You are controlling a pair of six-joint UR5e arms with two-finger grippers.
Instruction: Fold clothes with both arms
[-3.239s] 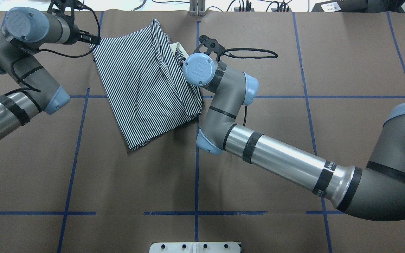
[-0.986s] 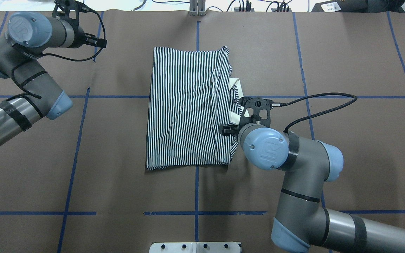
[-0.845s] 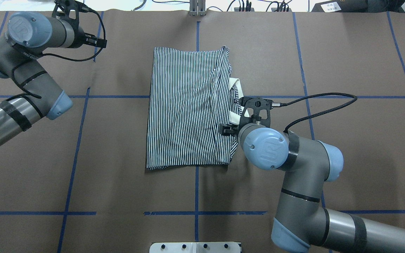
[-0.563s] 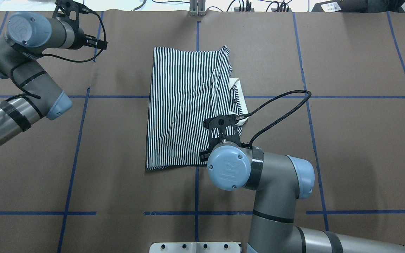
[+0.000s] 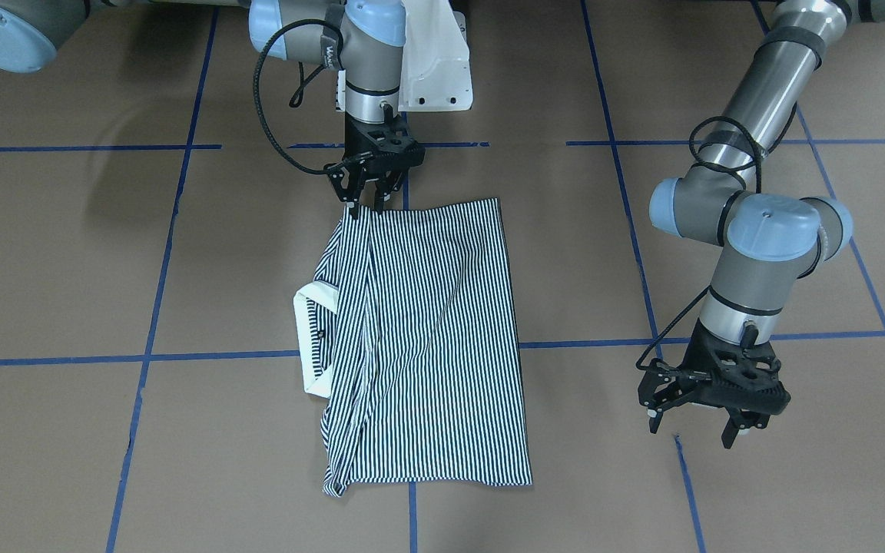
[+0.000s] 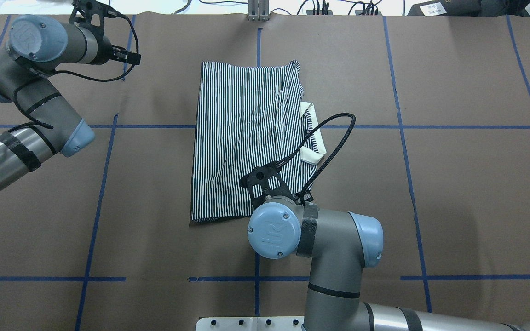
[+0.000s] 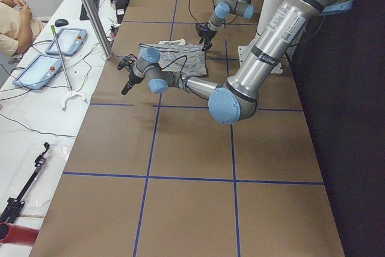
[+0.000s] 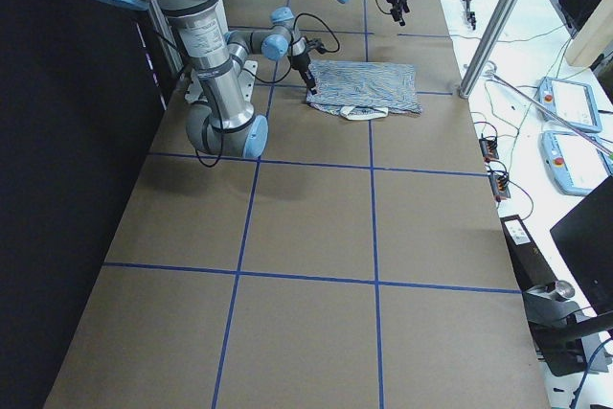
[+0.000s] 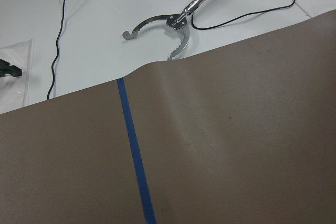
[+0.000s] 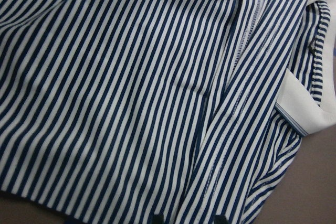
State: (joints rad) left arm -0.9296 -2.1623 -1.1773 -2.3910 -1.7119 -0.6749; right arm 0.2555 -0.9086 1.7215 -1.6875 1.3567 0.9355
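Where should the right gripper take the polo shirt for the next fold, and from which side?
Probably the robot-side corner of the polo shirt, on the side where the collar pokes out. The shirt lies flat and its layered edges meet there, so come from above, on the robot's side. The right gripper is half open and closing just over it.

"UR" stands on the left arm [image 6: 31, 36] and the right arm [image 6: 274, 228].
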